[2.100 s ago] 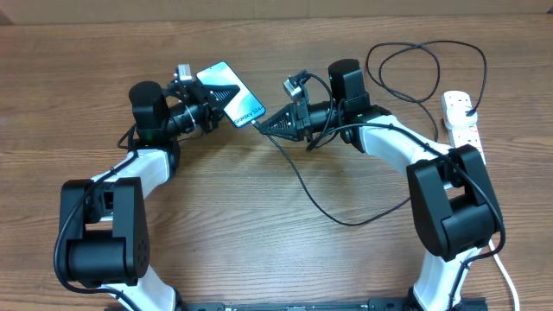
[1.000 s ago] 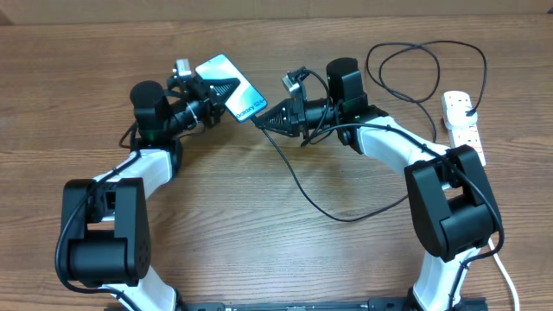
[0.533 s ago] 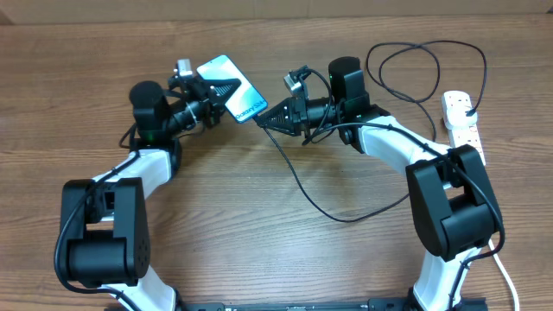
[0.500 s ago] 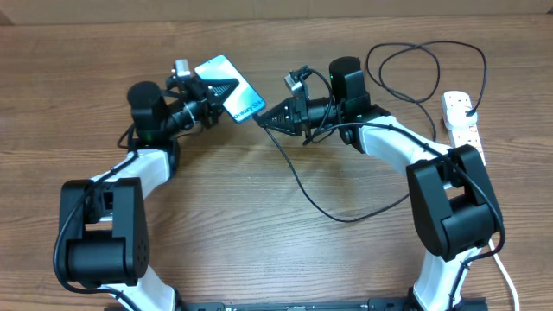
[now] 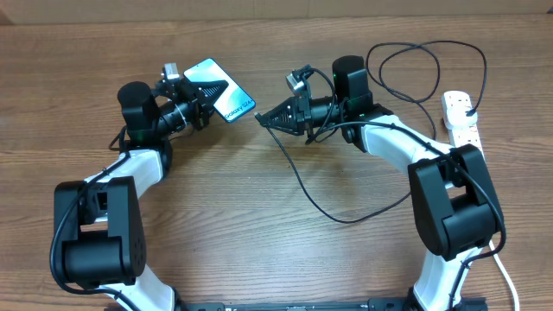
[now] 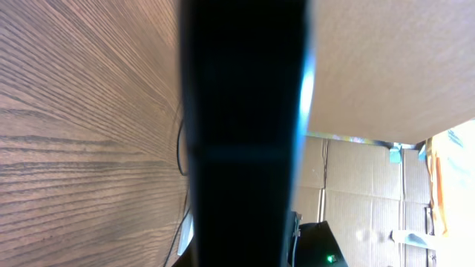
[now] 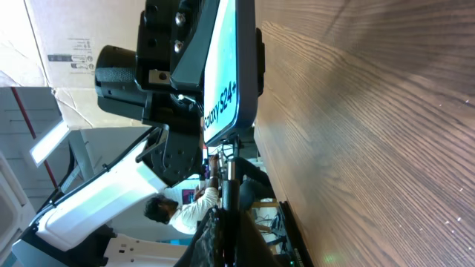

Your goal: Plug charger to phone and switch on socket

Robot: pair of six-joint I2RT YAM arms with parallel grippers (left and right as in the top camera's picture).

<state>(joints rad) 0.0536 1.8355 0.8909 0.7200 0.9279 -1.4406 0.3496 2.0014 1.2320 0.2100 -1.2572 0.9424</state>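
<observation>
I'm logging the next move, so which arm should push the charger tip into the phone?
Right, I'd say. The right gripper is shut on the charger near its tip, aimed at the phone; the left gripper only holds that phone.

Both arms reach forward, wrists turned inward. My left gripper (image 5: 207, 92) and right gripper (image 5: 263, 120) face each other, both clamped.

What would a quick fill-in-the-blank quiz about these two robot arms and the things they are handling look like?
The left gripper is shut on the ____.
The right gripper pinches the tip end of the charger, a thin cable coloured ____.
The white socket lies at the robot's ____ side of the table.
Missing words: phone; black; right.
</observation>
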